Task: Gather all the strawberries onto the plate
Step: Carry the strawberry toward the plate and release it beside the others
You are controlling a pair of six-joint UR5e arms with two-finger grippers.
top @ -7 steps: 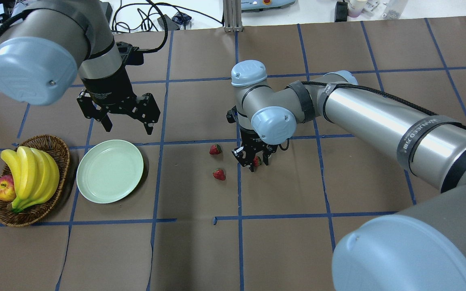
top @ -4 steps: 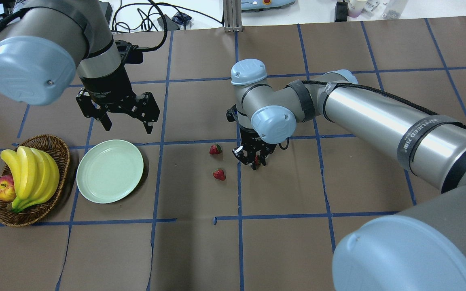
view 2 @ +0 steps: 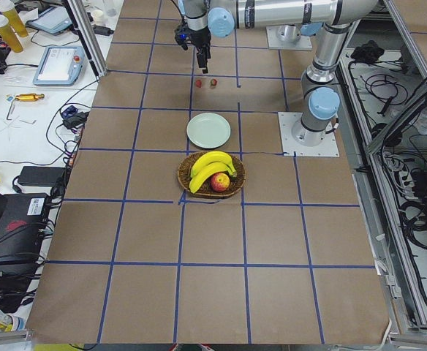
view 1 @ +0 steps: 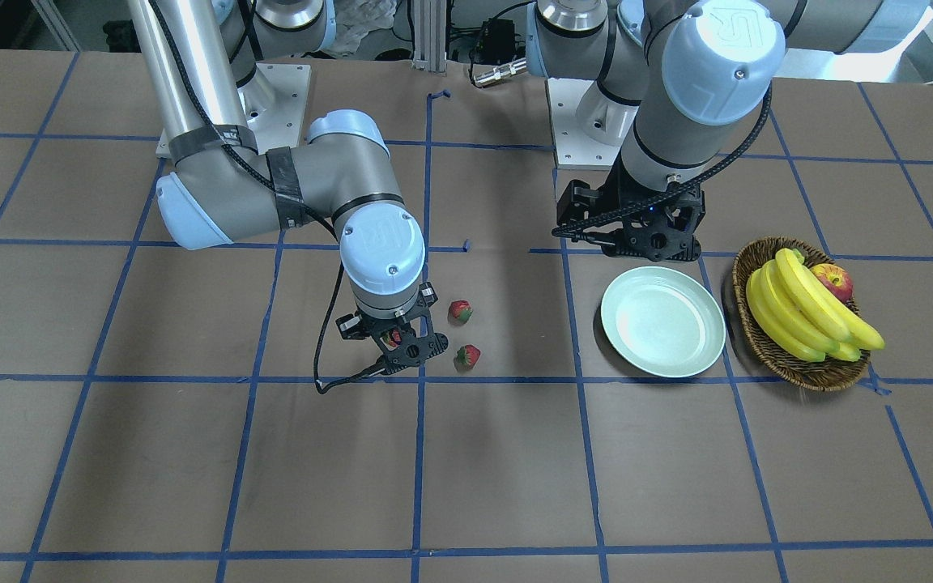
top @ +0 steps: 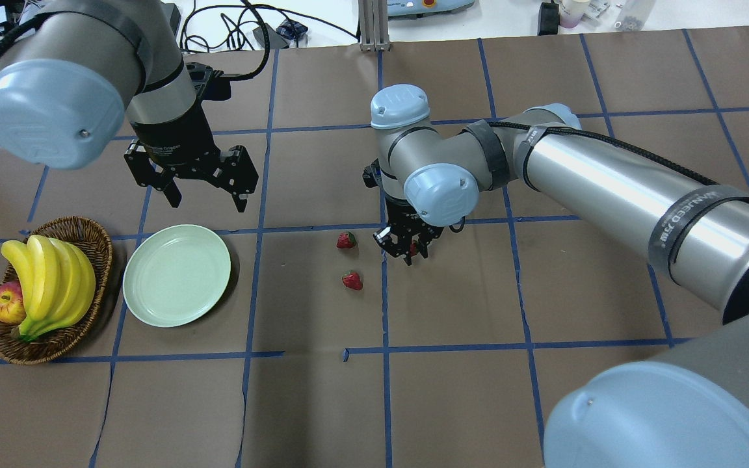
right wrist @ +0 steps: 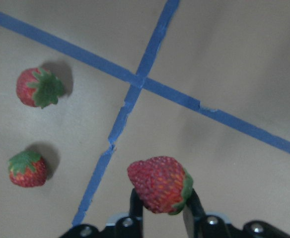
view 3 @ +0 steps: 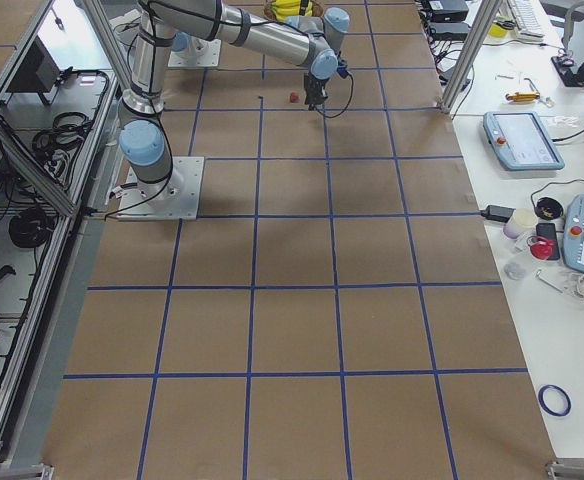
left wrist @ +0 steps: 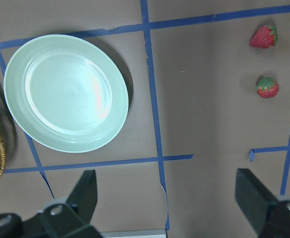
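Small red toy strawberries with green tops: we see one strawberry (right wrist: 160, 184) pinched in the right gripper (top: 408, 252) over the brown paper worktop (top: 452, 403) with its blue tape grid. A far strawberry (top: 346, 240) and a near strawberry (top: 352, 280) lie just left of it. A stretch of worktop crossed by one tape line separates them from the round mint-green plate (top: 176, 275), which sits beside the brown wicker basket (top: 103, 250). The left gripper (top: 207, 200) hangs spread wide beyond the plate's far edge, gripping nothing.
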